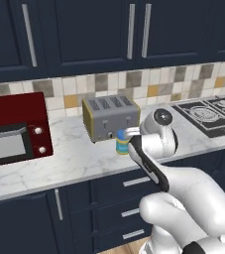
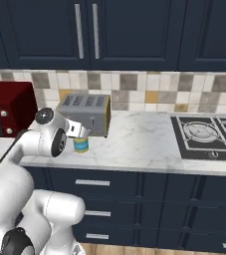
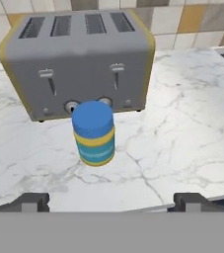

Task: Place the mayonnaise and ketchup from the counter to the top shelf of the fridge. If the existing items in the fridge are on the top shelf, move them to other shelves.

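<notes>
The mayonnaise [image 3: 93, 133], a squat jar with a blue lid and a teal label band, stands upright on the marbled counter [image 3: 182, 148] just in front of the toaster. My gripper [image 3: 112, 201] is open, its two fingertips [image 3: 32, 201] spread wide with nothing between them. It hovers short of the jar and slightly above it, without touching. From the base cameras the jar [image 1: 122, 145] [image 2: 80, 144] peeks out just below my hand [image 2: 77, 129]. The ketchup, the fridge, its top shelf and the existing items are out of view.
A grey four-slot toaster [image 1: 111, 118] [image 3: 79, 59] stands right behind the jar. A dark red microwave [image 1: 15, 130] sits to the left and a black gas hob [image 2: 209, 134] to the right. Navy wall cabinets hang above the tiled backsplash.
</notes>
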{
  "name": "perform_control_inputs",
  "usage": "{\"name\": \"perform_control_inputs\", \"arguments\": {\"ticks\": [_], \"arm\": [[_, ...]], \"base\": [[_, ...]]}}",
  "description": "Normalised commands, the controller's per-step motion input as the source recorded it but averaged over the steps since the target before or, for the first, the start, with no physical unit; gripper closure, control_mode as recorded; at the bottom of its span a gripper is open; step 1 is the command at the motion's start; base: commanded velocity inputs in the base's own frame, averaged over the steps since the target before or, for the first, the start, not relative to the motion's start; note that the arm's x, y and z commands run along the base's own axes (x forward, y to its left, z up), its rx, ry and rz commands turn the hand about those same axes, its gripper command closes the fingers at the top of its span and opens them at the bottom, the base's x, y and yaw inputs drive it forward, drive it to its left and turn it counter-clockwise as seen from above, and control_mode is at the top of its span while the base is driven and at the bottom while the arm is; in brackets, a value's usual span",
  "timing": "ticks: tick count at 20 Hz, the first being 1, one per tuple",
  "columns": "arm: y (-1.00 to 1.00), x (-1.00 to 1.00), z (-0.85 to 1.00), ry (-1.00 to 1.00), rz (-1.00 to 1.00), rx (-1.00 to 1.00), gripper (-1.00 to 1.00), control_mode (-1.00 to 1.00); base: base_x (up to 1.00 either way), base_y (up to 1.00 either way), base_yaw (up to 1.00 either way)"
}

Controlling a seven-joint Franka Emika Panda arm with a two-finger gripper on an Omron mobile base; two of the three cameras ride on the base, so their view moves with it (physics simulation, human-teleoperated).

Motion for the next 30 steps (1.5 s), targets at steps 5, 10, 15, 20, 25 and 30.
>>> {"name": "perform_control_inputs", "arguments": {"ticks": [5,10,15,20,25,30], "arm": [[0.2,0.26,-0.17,0.07,0.0,0.0,-1.0,-1.0],[0.29,0.13,-0.13,0.11,0.01,0.0,-1.0,-1.0],[0.0,0.27,-0.33,0.01,0.0,0.0,-1.0,-1.0],[0.0,0.26,-0.4,-0.02,0.0,0.0,-1.0,-1.0],[0.0,0.09,-0.05,-0.15,0.0,-0.05,-1.0,-1.0],[0.0,0.0,0.0,-0.2,0.0,-0.08,-1.0,-1.0]], "base": [[0.0,0.0,0.0],[0.0,0.0,0.0],[0.0,0.0,0.0],[0.0,0.0,0.0],[0.0,0.0,0.0],[0.0,0.0,0.0]]}}
